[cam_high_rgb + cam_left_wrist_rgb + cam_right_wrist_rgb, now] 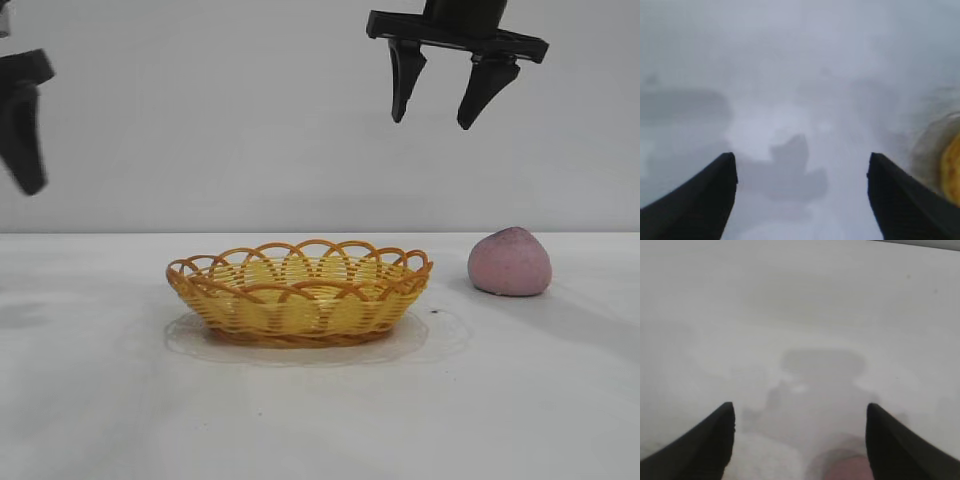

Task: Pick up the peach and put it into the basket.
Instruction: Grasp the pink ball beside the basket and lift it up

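Exterior view: nearest the camera lies the bare white table [320, 420]. On it, a little further back and left of centre, sits the basket [300, 293], yellow weave with an orange-brown looped rim, nothing inside it. The peach [510, 262] rests on the table to the basket's right and slightly behind, apart from it. High above, between basket and peach, hangs the right gripper [444, 105], its two black fingers spread apart and holding nothing. At the far left edge the left gripper [22, 150] hangs well above the table; its wrist view shows its fingers [695, 200] wide apart over the table, with the basket's edge at one side. In the right wrist view a pink sliver of the peach [847, 471] shows below the spread fingers.
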Controlling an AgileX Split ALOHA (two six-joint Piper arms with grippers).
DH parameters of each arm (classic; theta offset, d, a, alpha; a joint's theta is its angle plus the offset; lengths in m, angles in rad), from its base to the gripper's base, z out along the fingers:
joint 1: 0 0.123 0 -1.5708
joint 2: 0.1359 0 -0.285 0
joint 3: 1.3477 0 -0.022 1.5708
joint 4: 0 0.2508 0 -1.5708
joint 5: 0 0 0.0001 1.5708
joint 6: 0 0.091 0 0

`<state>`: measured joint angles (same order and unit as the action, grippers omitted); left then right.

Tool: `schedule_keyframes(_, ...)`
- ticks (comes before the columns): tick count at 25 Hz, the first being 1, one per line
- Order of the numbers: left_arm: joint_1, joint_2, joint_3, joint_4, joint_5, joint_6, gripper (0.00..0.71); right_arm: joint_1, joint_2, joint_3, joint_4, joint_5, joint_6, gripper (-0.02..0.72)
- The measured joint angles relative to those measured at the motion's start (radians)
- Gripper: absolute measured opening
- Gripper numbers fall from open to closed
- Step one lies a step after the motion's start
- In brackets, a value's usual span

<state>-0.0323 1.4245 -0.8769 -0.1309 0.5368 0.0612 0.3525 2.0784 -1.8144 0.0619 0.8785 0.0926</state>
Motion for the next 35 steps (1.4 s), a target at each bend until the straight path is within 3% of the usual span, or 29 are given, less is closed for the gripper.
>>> schedule_keyframes(6,-0.004,-0.45,0.217,0.023,0.144,0.002,0.524,0.0,0.0,0.0,0.002,0.022,-0.026,0.514)
schedule_keyframes(13,-0.004,-0.848,0.33,0.136,0.43,-0.079,0.524,0.0,0.0,0.0,0.002,0.041,-0.029,0.514)
schedule_keyframes(16,-0.004,-0.988,0.362,0.145,0.502,-0.099,0.524,0.0,0.0,0.0,0.002,0.049,-0.029,0.514)
schedule_keyframes(22,-0.004,-1.164,0.387,0.148,0.564,-0.123,0.524,0.0,0.0,0.0,0.002,0.07,-0.036,0.514)
schedule_keyframes(31,-0.004,-1.408,0.389,0.096,0.575,-0.068,0.524,-0.01,0.061,0.0,-0.057,0.215,-0.035,0.514)
schedule_keyframes(35,-0.006,-1.441,0.393,0.086,0.581,-0.049,0.524,-0.026,0.141,0.0,-0.064,0.256,-0.028,0.514)
